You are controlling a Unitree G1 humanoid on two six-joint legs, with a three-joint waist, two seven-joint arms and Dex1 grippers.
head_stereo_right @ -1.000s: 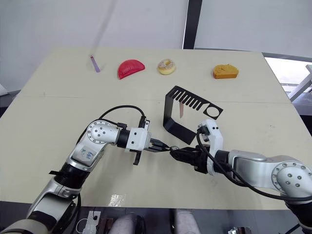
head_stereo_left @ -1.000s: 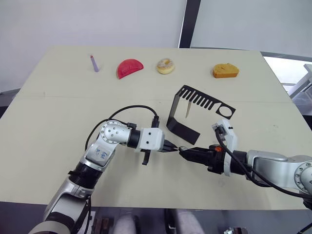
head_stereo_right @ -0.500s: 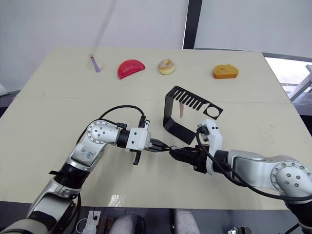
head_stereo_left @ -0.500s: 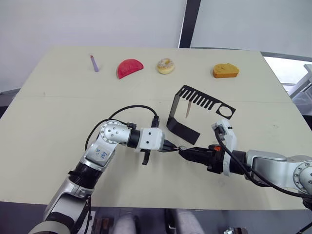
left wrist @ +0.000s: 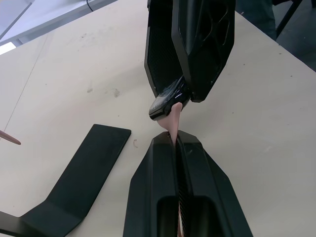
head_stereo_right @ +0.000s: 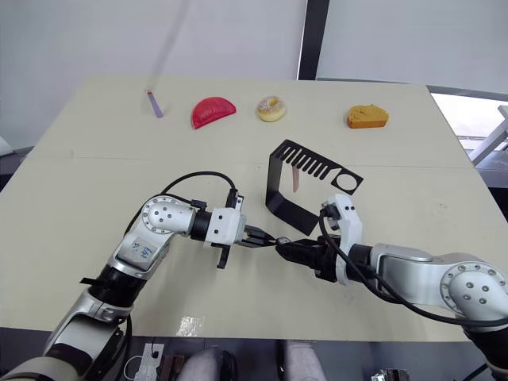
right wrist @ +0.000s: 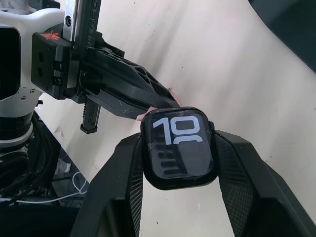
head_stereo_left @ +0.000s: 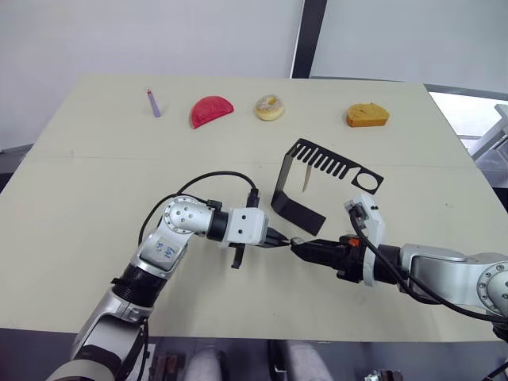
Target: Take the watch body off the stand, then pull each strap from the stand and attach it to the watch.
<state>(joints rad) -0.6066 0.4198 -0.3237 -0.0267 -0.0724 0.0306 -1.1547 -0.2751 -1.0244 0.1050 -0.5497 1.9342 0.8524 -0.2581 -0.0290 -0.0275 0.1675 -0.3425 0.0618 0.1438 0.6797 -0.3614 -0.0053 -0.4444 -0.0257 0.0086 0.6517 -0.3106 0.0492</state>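
Note:
The watch body (right wrist: pixel 180 148), black with white digits on its screen, sits clamped between the fingers of my right gripper (head_stereo_left: pixel 302 248), well above the table in front of the stand. My left gripper (head_stereo_left: pixel 279 240) faces it tip to tip and is shut on a pale pink strap (left wrist: pixel 174 121). That strap's free end touches the edge of the watch body (left wrist: pixel 168 100). The black stand (head_stereo_left: pixel 282 181) is upright just behind the two grippers. A second strap (head_stereo_left: pixel 305 178) hangs from its slotted top arm.
Along the far side of the table (head_stereo_left: pixel 95 198) lie a purple stick (head_stereo_left: pixel 153 103), a red half-round piece (head_stereo_left: pixel 210 110), a doughnut (head_stereo_left: pixel 269 106) and an orange piece (head_stereo_left: pixel 367 116). The stand's flat foot (left wrist: pixel 79 182) lies close beside the left gripper.

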